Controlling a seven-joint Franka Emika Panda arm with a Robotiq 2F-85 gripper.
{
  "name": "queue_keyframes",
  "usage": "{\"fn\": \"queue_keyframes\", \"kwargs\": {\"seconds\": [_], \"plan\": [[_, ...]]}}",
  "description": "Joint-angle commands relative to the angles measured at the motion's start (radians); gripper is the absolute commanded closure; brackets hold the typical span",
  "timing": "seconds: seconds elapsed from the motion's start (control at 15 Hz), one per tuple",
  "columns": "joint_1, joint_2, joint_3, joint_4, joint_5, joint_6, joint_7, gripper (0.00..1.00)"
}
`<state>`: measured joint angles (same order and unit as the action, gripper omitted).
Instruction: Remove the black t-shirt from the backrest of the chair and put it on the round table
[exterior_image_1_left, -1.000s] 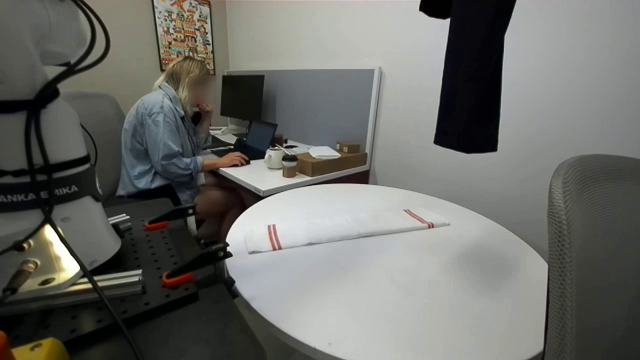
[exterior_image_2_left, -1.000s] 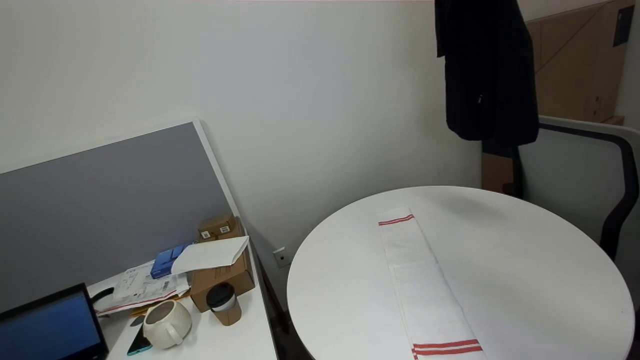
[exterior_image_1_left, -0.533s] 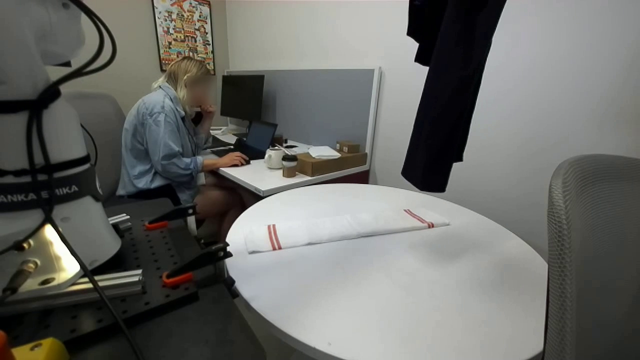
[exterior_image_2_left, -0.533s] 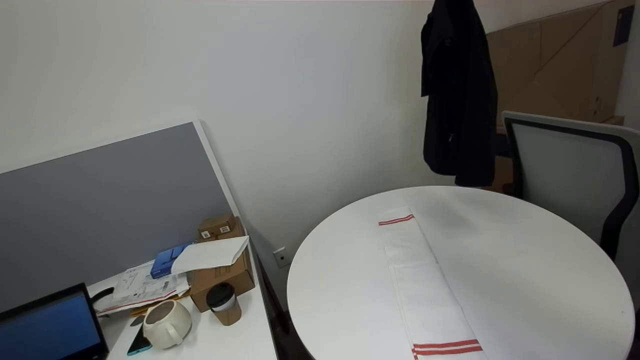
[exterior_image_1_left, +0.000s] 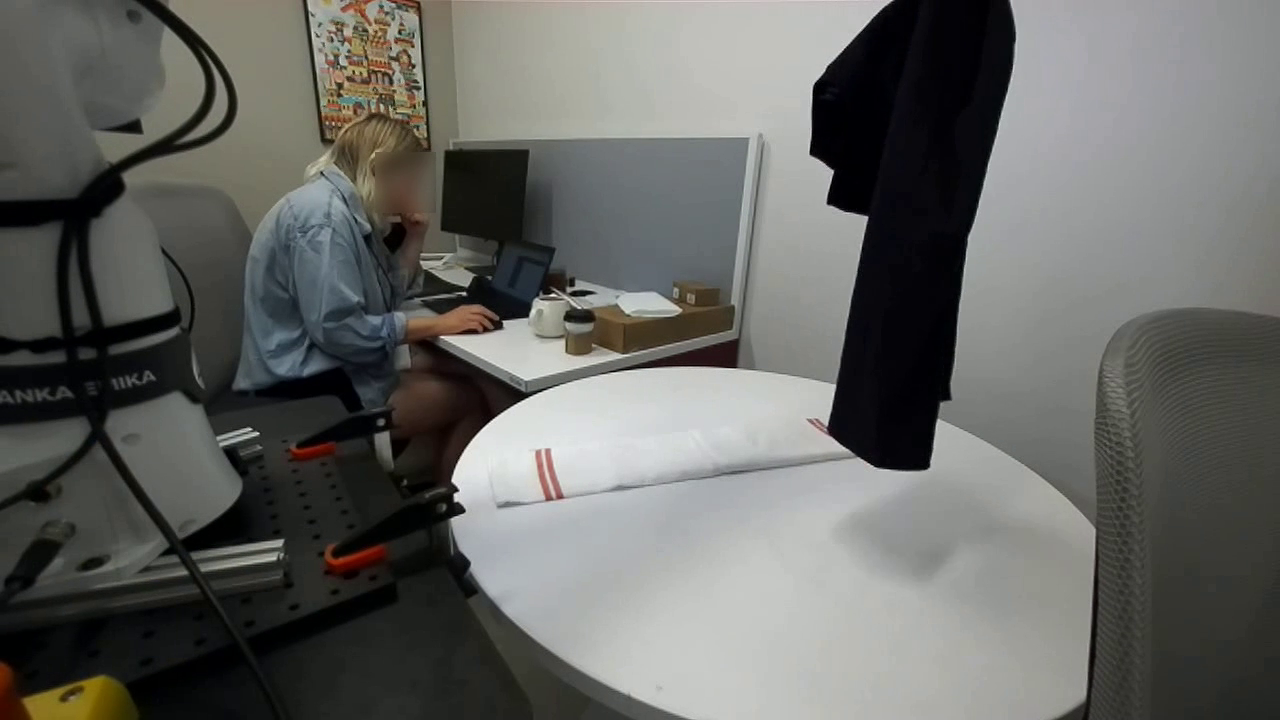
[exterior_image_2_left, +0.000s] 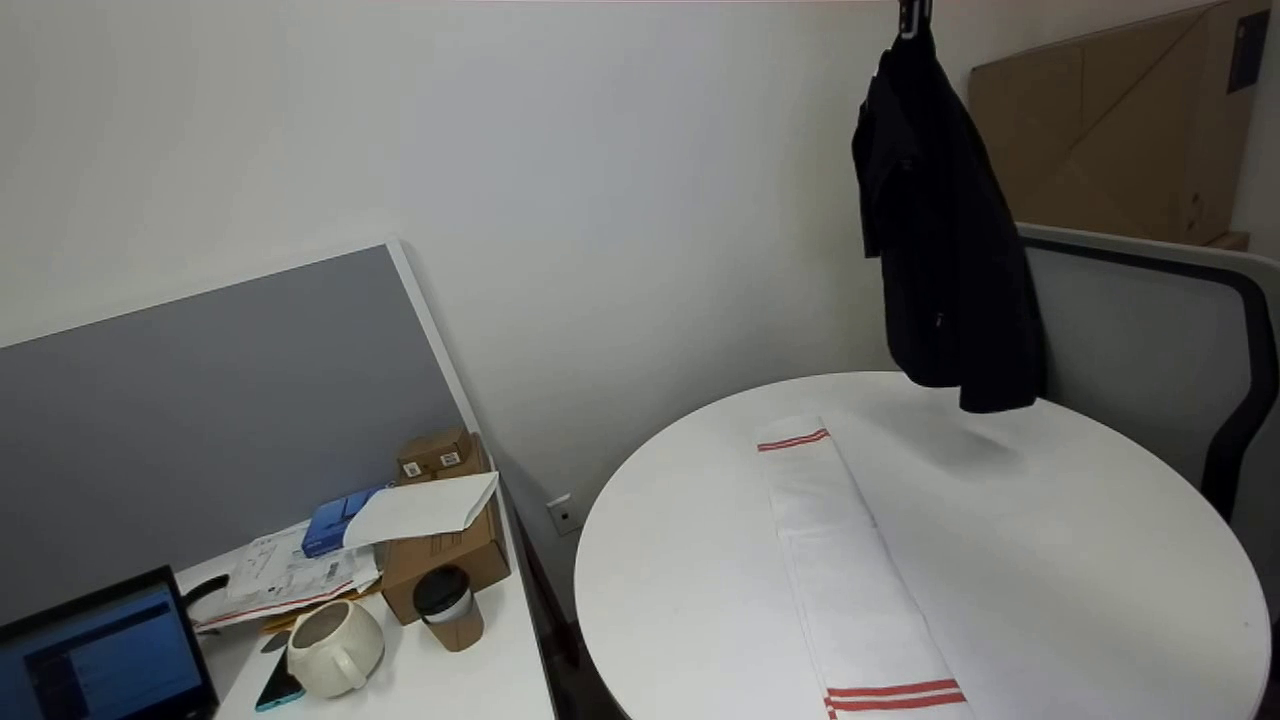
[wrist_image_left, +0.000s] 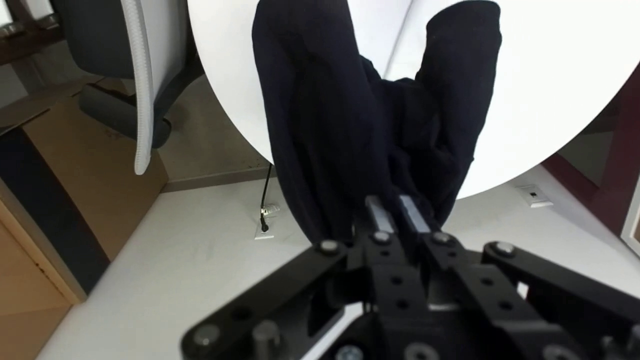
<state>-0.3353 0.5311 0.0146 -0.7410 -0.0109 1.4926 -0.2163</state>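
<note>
Lower than half a second ago in both exterior views, the shirt (exterior_image_1_left: 900, 250) hangs with its hem (exterior_image_1_left: 885, 450) over the surface (exterior_image_1_left: 700, 590), and the tool (exterior_image_2_left: 913, 18) has come into the top of an exterior view. Its fingers (wrist_image_left: 381, 215) pinch the shirt's top, with the cloth beneath the tool, apart from the surface and casting a shadow on it. Left of the tool in the wrist view, the chair (wrist_image_left: 144, 90) stands outside the surface's rim, apart from the shirt. Lower than the tool, a towel (exterior_image_1_left: 680, 461) lies on the surface, one end partly behind the hem in an exterior view. Open surface spreads under the tool between towel and chair. Desk (exterior_image_1_left: 515, 372) and person (exterior_image_1_left: 320, 270) are well apart from the tool.
</note>
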Motion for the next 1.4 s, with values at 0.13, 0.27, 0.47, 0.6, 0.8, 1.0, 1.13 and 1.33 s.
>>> {"fn": "queue_keyframes", "kwargs": {"seconds": [0.13, 0.27, 0.47, 0.6, 0.8, 1.0, 1.13, 1.33], "plan": [[0.009, -0.077, 0.006, -0.248, -0.006, 0.115, -0.044, 0.92], [0.005, -0.112, 0.006, -0.358, -0.002, 0.173, -0.054, 0.92], [-0.004, -0.149, 0.006, -0.496, 0.007, 0.237, -0.069, 0.92], [-0.008, -0.175, 0.006, -0.593, 0.009, 0.273, -0.074, 0.92], [-0.006, -0.217, 0.002, -0.743, -0.001, 0.335, -0.058, 0.92], [0.026, -0.245, -0.053, -0.859, 0.020, 0.387, -0.060, 0.92], [0.026, -0.249, -0.076, -0.905, 0.031, 0.402, -0.060, 0.92], [0.019, -0.250, -0.109, -0.954, 0.057, 0.411, -0.064, 0.92]]}}
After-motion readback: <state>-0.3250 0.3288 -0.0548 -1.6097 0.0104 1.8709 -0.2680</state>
